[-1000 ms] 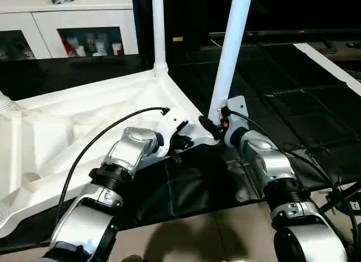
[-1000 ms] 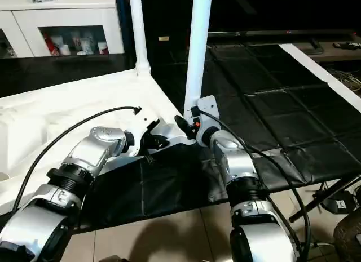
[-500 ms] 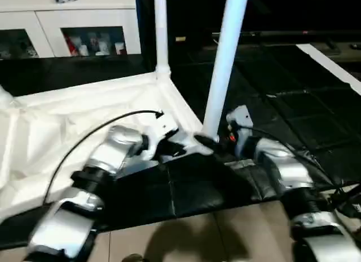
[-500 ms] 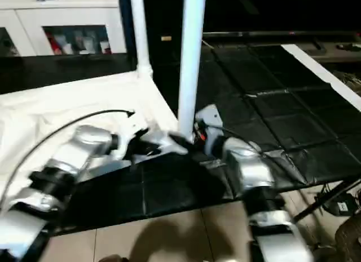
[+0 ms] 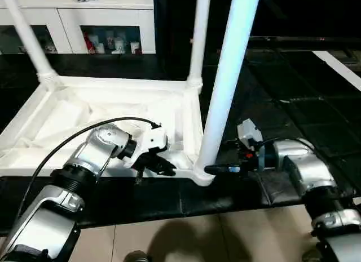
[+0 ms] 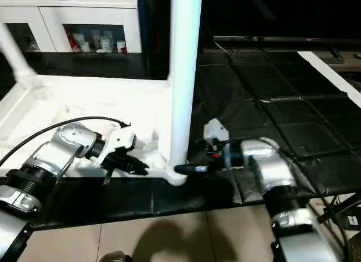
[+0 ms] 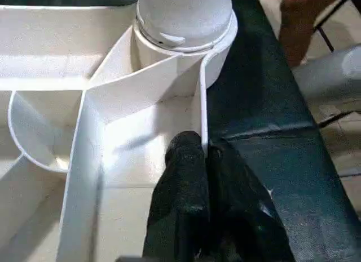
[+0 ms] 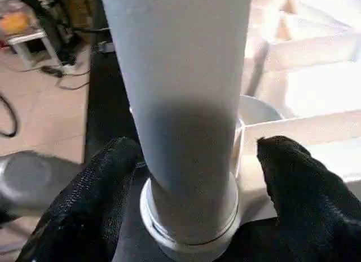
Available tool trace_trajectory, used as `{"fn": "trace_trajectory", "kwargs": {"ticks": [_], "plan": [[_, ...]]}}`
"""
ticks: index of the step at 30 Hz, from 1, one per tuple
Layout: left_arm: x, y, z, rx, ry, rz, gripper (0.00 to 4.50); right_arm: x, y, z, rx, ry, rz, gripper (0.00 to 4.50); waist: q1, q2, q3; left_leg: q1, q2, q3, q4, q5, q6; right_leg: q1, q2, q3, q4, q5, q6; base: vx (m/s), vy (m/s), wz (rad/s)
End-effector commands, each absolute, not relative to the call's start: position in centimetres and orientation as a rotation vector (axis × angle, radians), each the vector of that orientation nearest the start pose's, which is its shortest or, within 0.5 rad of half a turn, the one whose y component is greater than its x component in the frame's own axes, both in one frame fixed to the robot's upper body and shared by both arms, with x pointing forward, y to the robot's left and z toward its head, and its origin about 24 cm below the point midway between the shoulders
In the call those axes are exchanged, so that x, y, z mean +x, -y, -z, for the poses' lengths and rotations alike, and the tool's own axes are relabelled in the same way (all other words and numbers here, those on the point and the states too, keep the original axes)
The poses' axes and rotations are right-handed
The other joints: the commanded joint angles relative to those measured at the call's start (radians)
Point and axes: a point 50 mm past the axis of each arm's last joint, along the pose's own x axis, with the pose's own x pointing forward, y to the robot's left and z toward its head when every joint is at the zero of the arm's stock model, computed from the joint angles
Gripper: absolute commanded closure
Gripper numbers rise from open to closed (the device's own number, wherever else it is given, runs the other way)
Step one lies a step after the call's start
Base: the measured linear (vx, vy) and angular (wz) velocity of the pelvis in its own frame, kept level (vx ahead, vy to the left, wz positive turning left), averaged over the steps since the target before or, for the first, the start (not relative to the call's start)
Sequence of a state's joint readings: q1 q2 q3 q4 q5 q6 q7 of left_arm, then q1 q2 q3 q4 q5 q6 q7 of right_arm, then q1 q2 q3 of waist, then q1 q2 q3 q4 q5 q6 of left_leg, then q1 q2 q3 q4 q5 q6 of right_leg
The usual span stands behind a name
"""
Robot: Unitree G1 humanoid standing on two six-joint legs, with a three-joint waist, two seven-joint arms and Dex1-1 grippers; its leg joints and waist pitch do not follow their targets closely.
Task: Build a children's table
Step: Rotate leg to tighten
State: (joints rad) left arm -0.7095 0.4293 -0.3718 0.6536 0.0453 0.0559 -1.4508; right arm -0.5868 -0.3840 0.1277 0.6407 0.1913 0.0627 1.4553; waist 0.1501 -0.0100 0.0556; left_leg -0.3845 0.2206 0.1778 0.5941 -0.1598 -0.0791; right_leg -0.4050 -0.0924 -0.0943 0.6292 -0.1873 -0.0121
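While the children's table (image 5: pixel 113 110) lay upside down on a black padded mat (image 5: pixel 169 197), its ribbed underside faced up and three of its round white legs stood upright at the corners. The nearest leg (image 5: pixel 225 87) rose from the corner socket closest to the robot, at the mat's near edge. The left gripper (image 5: pixel 161 167) rested on the near frame rail just beside that corner, its black fingers (image 7: pixel 186 183) pressed shut on the thin white rim of the frame, one finger inside the rail and one outside. The right gripper (image 8: pixel 189 177) reached in level from the other side at the base of the nearest leg, its fingers (image 8: pixel 98 183) spread wide on either side of the leg without visibly touching it. A white cabinet (image 5: pixel 113 25) with glass doors stood behind the mat, and tiled floor (image 5: pixel 197 236) showed below the mat's near edge.
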Motion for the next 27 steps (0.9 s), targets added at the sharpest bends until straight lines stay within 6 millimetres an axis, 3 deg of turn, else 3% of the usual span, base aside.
{"fn": "trace_trajectory", "kwargs": {"ticks": [1,2,15,27], "plan": [[32.2,-12.9,-7.9,0.591,-0.517,1.636,4.5,31.2,15.8,-7.2,-0.122,-0.308,-1.515,1.24,-0.005,-0.003,-0.075,0.021,0.019,0.002,-0.065,-0.207,0.039,0.053,-0.058,0.05,-0.07,-0.152,-0.242,0.0,0.0,0.0],[32.3,-12.8,-8.0,0.591,-0.515,1.636,4.5,31.2,15.7,-7.2,-0.126,-0.314,-1.529,1.24,-0.006,-0.008,-0.076,0.021,0.018,0.003,-0.064,-0.205,0.042,0.053,-0.057,0.05,-0.07,-0.15,-0.241,0.0,0.0,0.0],[32.5,-12.9,-7.9,0.594,-0.505,1.626,4.5,31.1,15.2,-7.1,-0.107,-0.338,-1.593,2.43,-0.004,-0.009,-0.077,0.019,0.019,0.002,-0.063,-0.183,0.046,0.053,-0.057,0.049,-0.067,-0.142,-0.241,0.0,0.0,0.0],[33.4,-12.3,-8.0,0.491,-0.487,1.512,4.5,30.9,14.6,-6.7,-0.038,-0.336,-1.57,2.56,0.001,-0.005,-0.076,0.022,0.018,0.003,-0.062,-0.192,0.043,0.051,-0.056,0.05,-0.069,-0.148,-0.244,0.0,0.0,0.0]]}}
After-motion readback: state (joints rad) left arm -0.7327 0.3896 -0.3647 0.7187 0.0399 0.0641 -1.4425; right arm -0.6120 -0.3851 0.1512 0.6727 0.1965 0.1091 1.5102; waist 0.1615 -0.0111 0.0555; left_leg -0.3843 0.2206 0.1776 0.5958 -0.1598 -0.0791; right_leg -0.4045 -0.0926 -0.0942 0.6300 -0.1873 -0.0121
